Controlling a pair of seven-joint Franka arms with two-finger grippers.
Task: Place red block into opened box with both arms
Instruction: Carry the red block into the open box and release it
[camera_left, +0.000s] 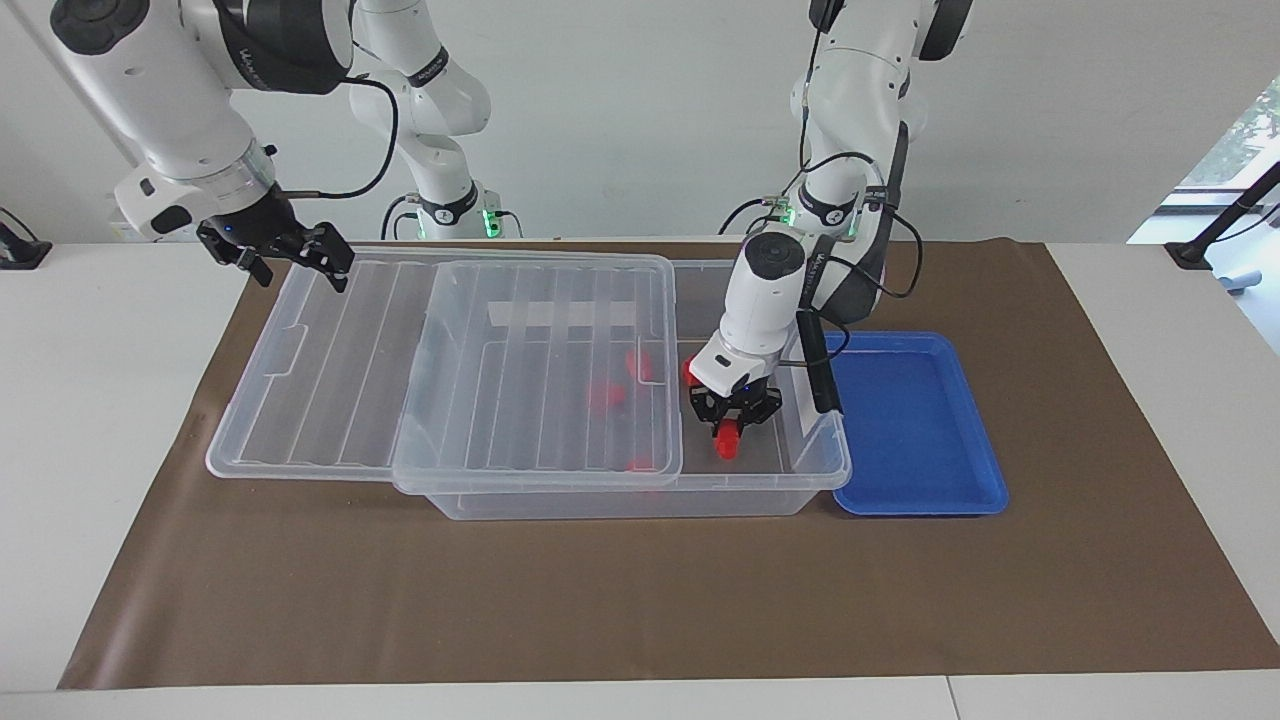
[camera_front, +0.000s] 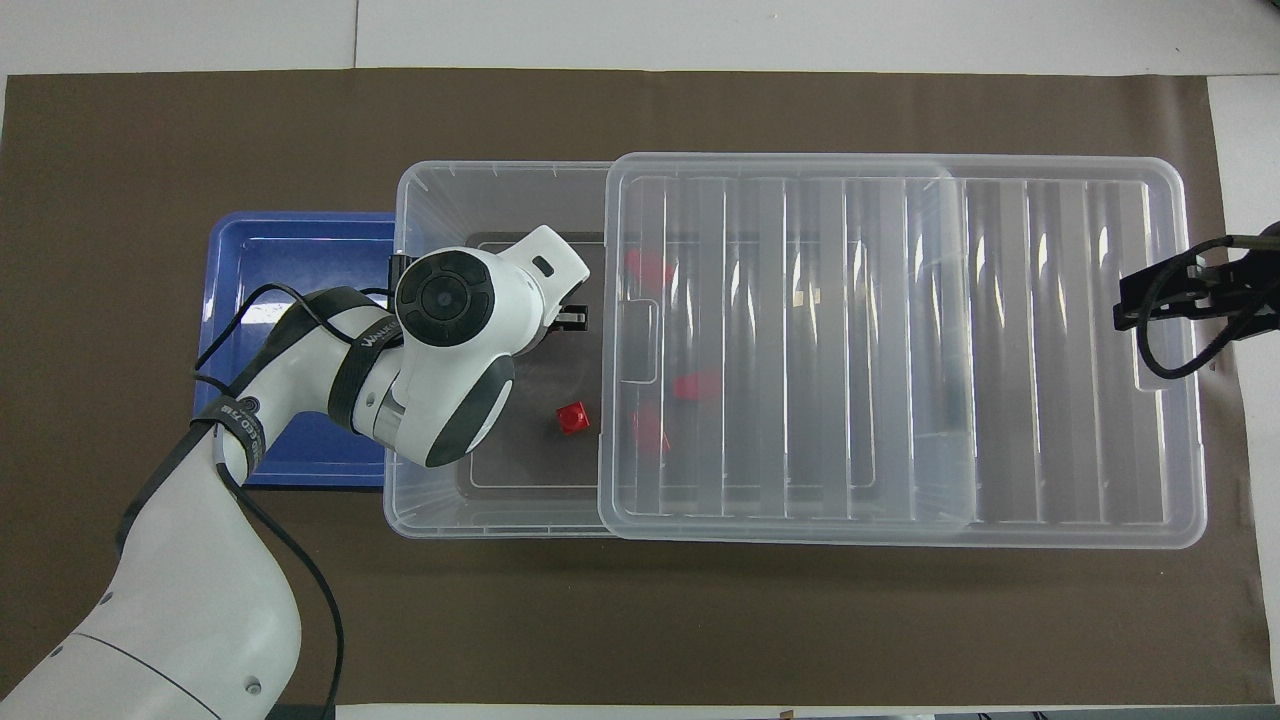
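Observation:
My left gripper (camera_left: 732, 425) reaches down into the uncovered end of the clear box (camera_left: 820, 470), shut on a red block (camera_left: 728, 441) that hangs just above the box floor. From overhead its wrist hides the held block. Another red block (camera_front: 572, 417) lies loose on the box floor. Three more red blocks (camera_front: 697, 385) show through the lid. The ribbed clear lid (camera_left: 340, 360) is slid toward the right arm's end and overhangs the box there. My right gripper (camera_left: 292, 262) hovers open and empty over that overhanging end of the lid (camera_front: 1000, 350).
A shallow blue tray (camera_left: 920, 420) sits against the box at the left arm's end, with nothing in it. Brown paper (camera_left: 640, 600) covers the table under everything. The box's black side latch (camera_left: 820, 375) stands close beside my left wrist.

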